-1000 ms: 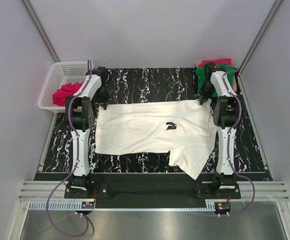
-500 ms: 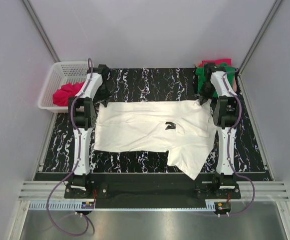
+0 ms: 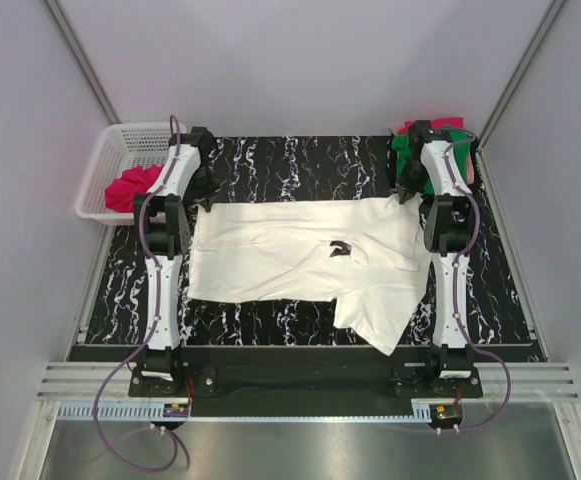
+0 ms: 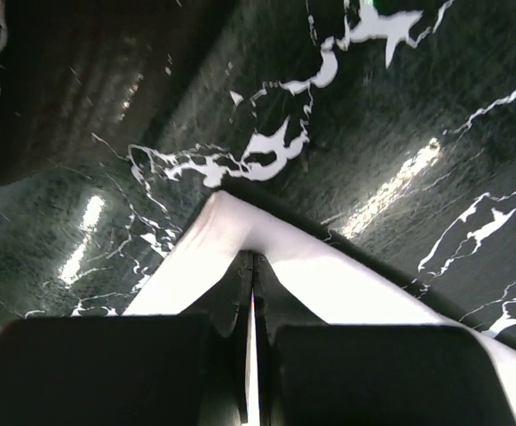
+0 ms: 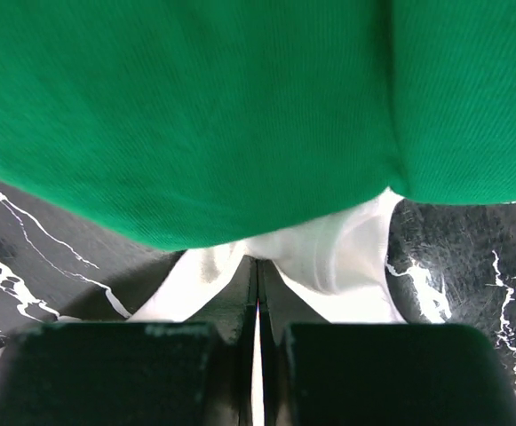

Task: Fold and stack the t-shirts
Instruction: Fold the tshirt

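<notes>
A white t-shirt point(image 3: 290, 250) lies spread across the black marbled table point(image 3: 300, 160), one part hanging toward the front right. My left gripper point(image 3: 206, 196) is shut on its far left corner point(image 4: 231, 222). At the far right corner point(image 5: 329, 257), my right gripper point(image 3: 407, 194) is shut on the white cloth, right beside the green t-shirt point(image 3: 408, 152) point(image 5: 240, 106) folded at the back right. A pinkish-red t-shirt point(image 3: 130, 187) lies crumpled in the basket.
A white plastic basket point(image 3: 120, 140) stands on the table's back left corner. A little red cloth point(image 3: 410, 127) shows behind the green shirt. White walls close in the back and sides. A small dark mark point(image 3: 341, 249) shows near the white shirt's middle.
Both grippers have pulled the white shirt's far edge a little toward the back of the table; the cloth has shifted and stretched slightly with them.
</notes>
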`<state>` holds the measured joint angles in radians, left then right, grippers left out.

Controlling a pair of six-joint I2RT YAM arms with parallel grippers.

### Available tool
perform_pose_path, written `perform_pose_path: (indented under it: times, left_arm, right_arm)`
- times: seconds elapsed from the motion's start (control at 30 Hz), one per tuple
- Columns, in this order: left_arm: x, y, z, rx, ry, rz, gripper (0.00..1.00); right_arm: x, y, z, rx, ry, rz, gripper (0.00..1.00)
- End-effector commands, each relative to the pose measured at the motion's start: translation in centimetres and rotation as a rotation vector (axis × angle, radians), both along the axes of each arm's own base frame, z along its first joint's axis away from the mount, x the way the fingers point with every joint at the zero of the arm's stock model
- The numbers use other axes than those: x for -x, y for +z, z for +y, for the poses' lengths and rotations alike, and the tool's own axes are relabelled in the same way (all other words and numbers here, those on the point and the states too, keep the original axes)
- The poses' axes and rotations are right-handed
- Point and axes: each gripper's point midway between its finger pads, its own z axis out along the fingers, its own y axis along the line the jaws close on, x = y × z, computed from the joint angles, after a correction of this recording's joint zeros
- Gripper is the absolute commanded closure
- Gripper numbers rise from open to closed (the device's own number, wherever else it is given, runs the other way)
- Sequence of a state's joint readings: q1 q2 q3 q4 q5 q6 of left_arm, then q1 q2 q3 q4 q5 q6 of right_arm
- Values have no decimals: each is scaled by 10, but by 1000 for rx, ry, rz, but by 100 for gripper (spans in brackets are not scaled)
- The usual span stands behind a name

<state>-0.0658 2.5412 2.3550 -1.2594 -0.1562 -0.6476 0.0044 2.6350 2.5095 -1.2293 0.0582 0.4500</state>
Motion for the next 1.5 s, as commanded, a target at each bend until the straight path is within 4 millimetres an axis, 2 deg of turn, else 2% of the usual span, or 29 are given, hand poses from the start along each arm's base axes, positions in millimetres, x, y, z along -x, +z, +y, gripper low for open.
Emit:
perform_pose_path:
  times: [0.0, 0.23, 0.4, 0.47, 0.5, 0.53, 0.57, 0.63, 0.67, 0.7, 0.73, 0.77, 0.8, 0.83, 0.87, 0.9, 0.93, 0.97, 1.0, 1.03, 1.07, 1.1, 1.13, 1.17, 1.2, 1.23, 1.3, 1.33, 1.47]
  left_arm:
    - [-17, 19, 16, 5, 47, -73, 100]
    - [-25, 25, 27, 25, 71, -109, 100]
    - [-30, 39, 20, 59, 50, -147, 100]
    - [-28, 51, 12, 86, 32, -167, 93]
    - [-27, 56, 10, 96, 24, -177, 89]
    - [-24, 61, 7, 106, 11, -177, 86]
    - [-15, 71, 2, 115, -16, -179, 85]
    - [0, 80, -4, 122, -38, -167, 79]
    - [17, 90, -9, 138, -66, -157, 76]
    - [26, 95, -10, 139, -80, -152, 76]
    - [36, 99, -11, 137, -93, -145, 76]
    - [57, 109, -11, 133, -111, -141, 70]
    - [67, 115, -11, 133, -121, -145, 67]
    - [90, 126, -14, 156, -136, -152, 66]
    - [101, 130, -13, 154, -150, -157, 66]
    - [114, 134, -13, 157, -160, -158, 66]
    - [129, 155, -13, 159, -175, -212, 66]
    - [152, 142, -12, 161, -187, -168, 65]
    - [165, 143, -12, 167, -197, -175, 63]
    - [180, 158, -12, 170, -208, -233, 61]
    - [198, 143, -12, 172, -213, -201, 59]
    - [209, 140, -12, 177, -215, -206, 57]
    - [227, 135, -17, 207, -236, -213, 57]
    - [235, 132, -19, 222, -242, -215, 57]
    - [244, 128, -21, 233, -244, -212, 56]
    - [258, 124, -23, 251, -253, -210, 56]
    - [269, 122, -26, 269, -264, -218, 55]
    - [276, 122, -26, 268, -273, -233, 55]
    - [288, 124, -26, 266, -286, -247, 54]
  right_arm:
    - [-13, 6, -13, -7, -38, -45, 100]
    - [-22, 13, -16, -23, -57, -82, 100]
    - [-17, 20, -12, -42, -30, -78, 100]
    - [-12, 25, -11, -49, -12, -71, 97]
    - [-11, 43, -11, -48, -8, -97, 94]
    - [-7, 47, -11, -46, -1, -95, 91]
    - [-5, 72, -11, -43, 3, -136, 88]
    - [3, 88, -11, -42, 5, -152, 85]
    - [6, 116, -11, -40, 7, -202, 84]
    - [11, 125, -11, -40, 8, -213, 82]
    - [20, 128, -5, -72, 13, -202, 81]
    - [27, 151, -3, -81, 13, -240, 81]
    - [36, 158, 1, -99, 13, -236, 81]
    - [50, 154, 8, -132, 24, -202, 80]
    - [63, 173, 11, -136, 31, -230, 80]
    - [84, 159, 13, -138, 29, -163, 80]
    - [97, 161, 16, -145, 30, -156, 80]
    - [114, 183, 19, -153, 40, -205, 80]
    - [137, 163, 25, -160, 43, -151, 80]
    - [150, 164, 28, -179, 38, -153, 79]
    - [167, 182, 31, -193, 41, -210, 78]
    - [190, 165, 46, -214, 57, -159, 77]
    - [207, 177, 49, -224, 64, -195, 77]
    - [221, 175, 53, -234, 66, -186, 77]
    - [244, 162, 60, -256, 53, -130, 77]
    - [258, 171, 64, -278, 57, -167, 72]
    - [284, 164, 69, -296, 34, -143, 65]
    - [296, 174, 71, -299, 41, -190, 64]
    - [333, 172, 72, -316, 20, -172, 63]
